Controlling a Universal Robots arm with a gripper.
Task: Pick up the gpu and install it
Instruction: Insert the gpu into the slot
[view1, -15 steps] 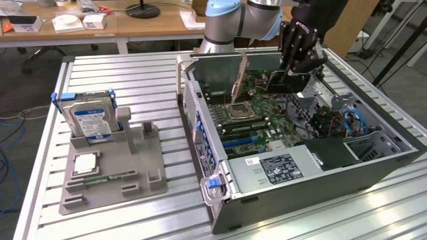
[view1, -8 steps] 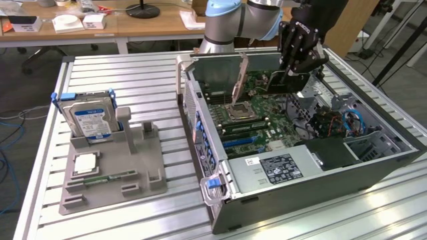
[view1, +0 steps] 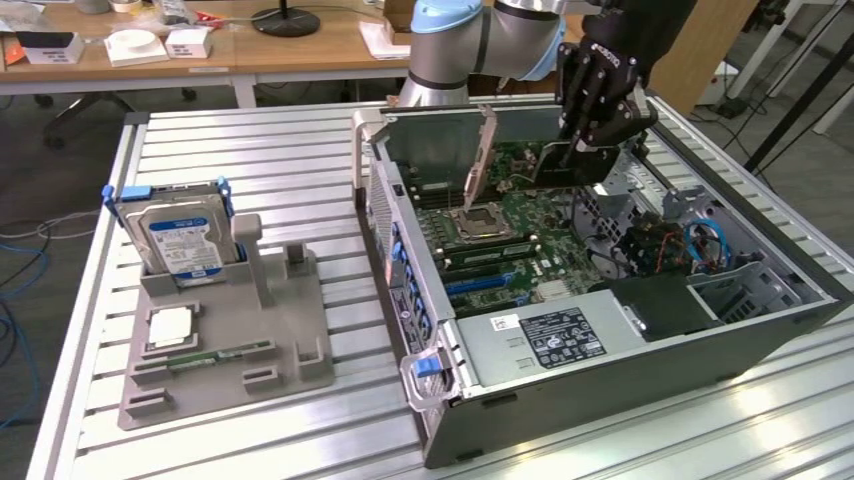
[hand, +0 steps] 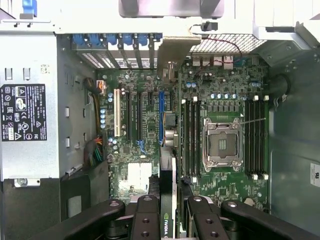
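Tool (view1: 585, 145), jaws partly closed, pinches the gpu (hand: 168, 192) edge-on above the motherboard (hand: 135, 150) inside the case (view1: 400, 250), at one o'clock on the bench (view1: 240, 150). Likely light, stiff and fragile: hold it by the board edges.

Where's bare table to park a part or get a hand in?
Bare table slats beyond the grey tray, the narrow strip between tray and case, and the near corner on the exterior view's right. Crowded: inside the case, where the claw holds the gpu.

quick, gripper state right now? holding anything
gripper: closed, holding the gpu edge-on
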